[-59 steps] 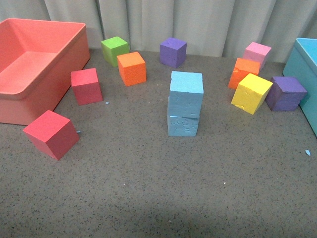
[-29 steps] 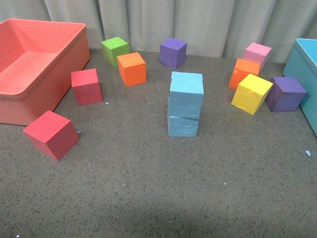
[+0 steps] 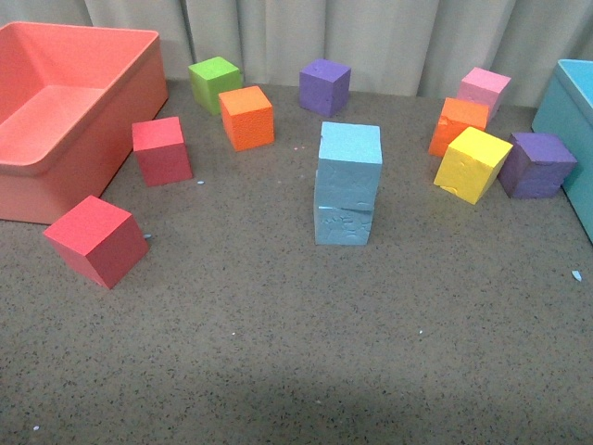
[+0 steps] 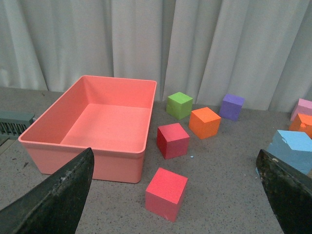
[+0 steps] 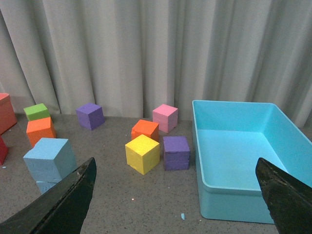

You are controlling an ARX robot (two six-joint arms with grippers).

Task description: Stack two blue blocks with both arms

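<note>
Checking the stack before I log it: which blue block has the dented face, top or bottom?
The bottom blue block: its front face is pitted and gouged. The top blue block sitting on it looks smooth.

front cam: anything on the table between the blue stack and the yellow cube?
Nothing. In the front view the stretch of table between the blue stack and the yellow cube is bare; the orange cube sits behind the yellow one.

Lots of stray cubes around: two red ones point(image 3: 94, 240) by the salmon bin point(image 3: 111, 120), yellow one point(image 3: 472, 163) near the teal bin point(image 5: 243, 195).
</note>
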